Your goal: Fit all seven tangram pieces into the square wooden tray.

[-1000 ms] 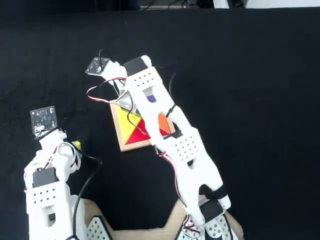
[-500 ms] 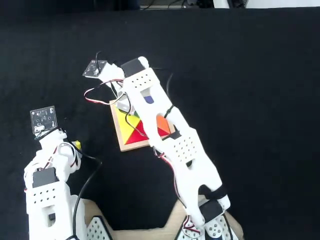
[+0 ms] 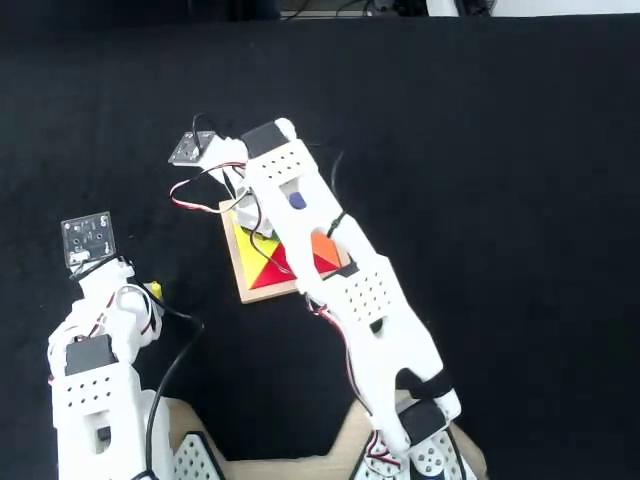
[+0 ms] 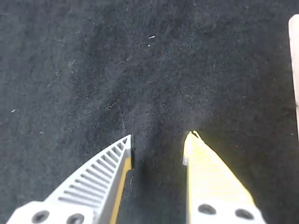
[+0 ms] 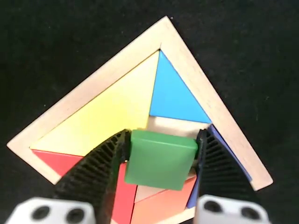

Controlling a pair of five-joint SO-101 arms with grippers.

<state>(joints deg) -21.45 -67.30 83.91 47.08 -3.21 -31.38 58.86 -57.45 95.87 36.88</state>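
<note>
Your right gripper (image 5: 162, 137) pinches the green square (image 5: 160, 161) over the tray (image 5: 187, 51); about five pieces (image 5: 117, 112) look seated; a gap (image 5: 170, 125) remains; your left gripper (image 4: 159, 137), spread, hangs at the tray's 8 o'clock.

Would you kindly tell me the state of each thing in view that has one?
Wooden tray: partly filled, a gap bare.
Green square: held over the tray, not seated.
Right claw: shut on the green square.
Left claw: open, empty.
</note>
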